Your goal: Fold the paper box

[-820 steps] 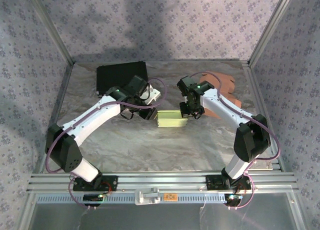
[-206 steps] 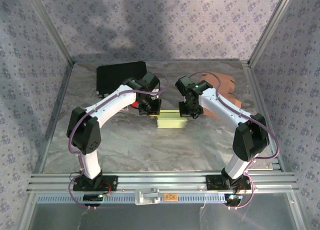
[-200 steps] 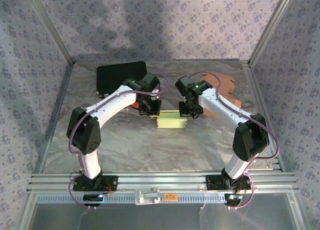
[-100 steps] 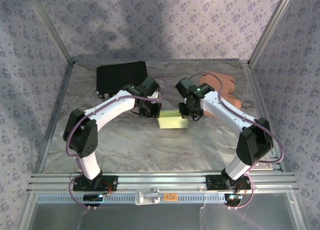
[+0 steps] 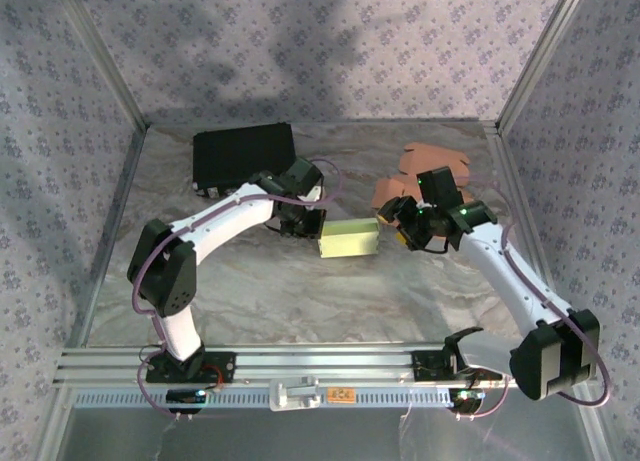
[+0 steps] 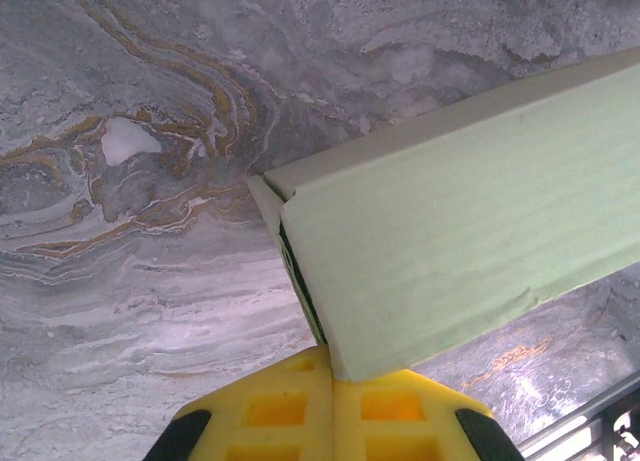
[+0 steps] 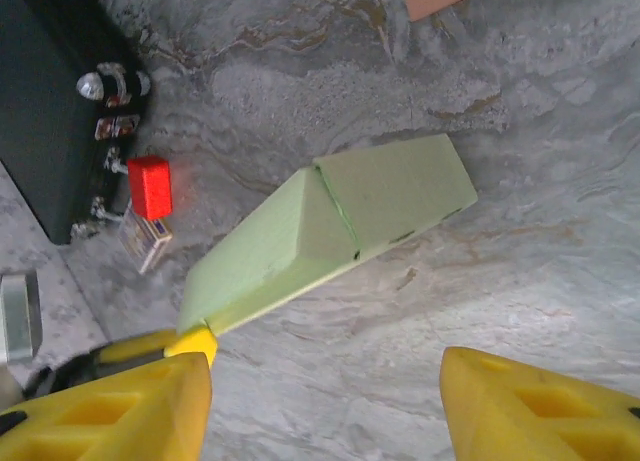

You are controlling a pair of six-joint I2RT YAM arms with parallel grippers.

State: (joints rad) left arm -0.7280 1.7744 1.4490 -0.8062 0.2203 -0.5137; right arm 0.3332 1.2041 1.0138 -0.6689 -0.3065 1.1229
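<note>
The pale green paper box (image 5: 348,238) lies on the table's middle as a closed long block. My left gripper (image 5: 306,224) is at its left end, shut with a thin edge of the box (image 6: 470,221) pinched between the yellow fingers (image 6: 270,416). In the right wrist view the box (image 7: 330,231) lies slanted, with its end flap folded in and the left fingertip (image 7: 190,341) at its near corner. My right gripper (image 5: 408,229) stands open to the right of the box, apart from it. Nothing is between my right gripper's (image 7: 325,411) fingers.
A black case (image 5: 245,153) sits at the back left. Flat orange-brown cardboard pieces (image 5: 430,166) lie at the back right, behind the right wrist. A small red block (image 7: 150,186) and a little carton (image 7: 145,239) lie beside the case (image 7: 50,101).
My right gripper has opened, let go of the box's right end and drawn back to the right. The left gripper stays shut on the box's left end.
</note>
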